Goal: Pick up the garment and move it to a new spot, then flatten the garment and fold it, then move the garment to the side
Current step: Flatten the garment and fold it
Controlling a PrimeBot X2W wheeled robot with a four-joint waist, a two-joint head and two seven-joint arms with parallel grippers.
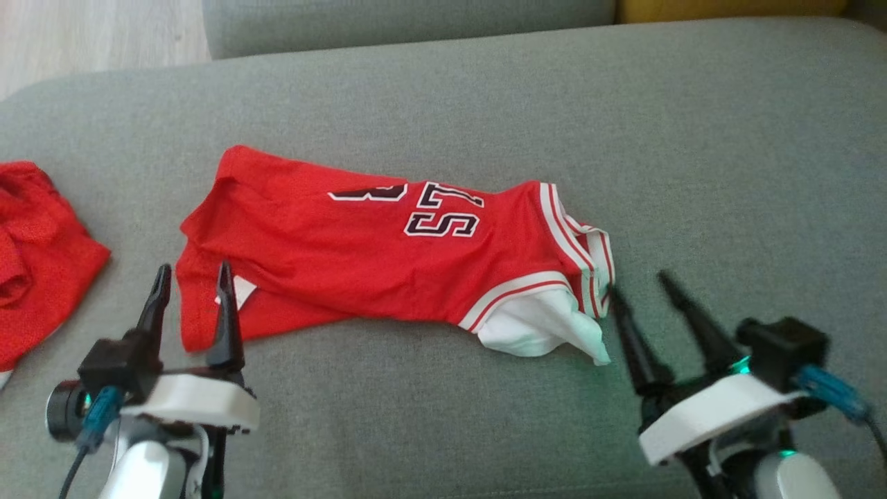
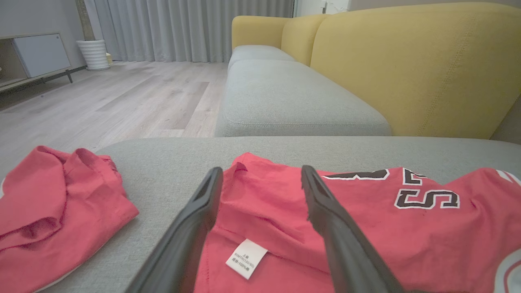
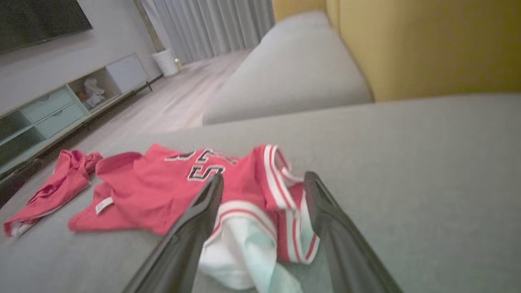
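My left gripper (image 1: 193, 272) and my right gripper (image 1: 639, 285) both hover low, jaws spread wide (long dark fingers pointing forward).

Red cloth (image 1: 41, 256) on my left: cut off at the head view's edge. My right gripper (image 1: 637, 281): blurred. Print on the jersey (image 1: 388, 256) label (image 2: 246, 258): too small to read. Lettering (image 1: 440, 211): partly lost in a fold.

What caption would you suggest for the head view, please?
Red jersey rumpled on a grey cushion, open left claw and open right claw at its two ends.
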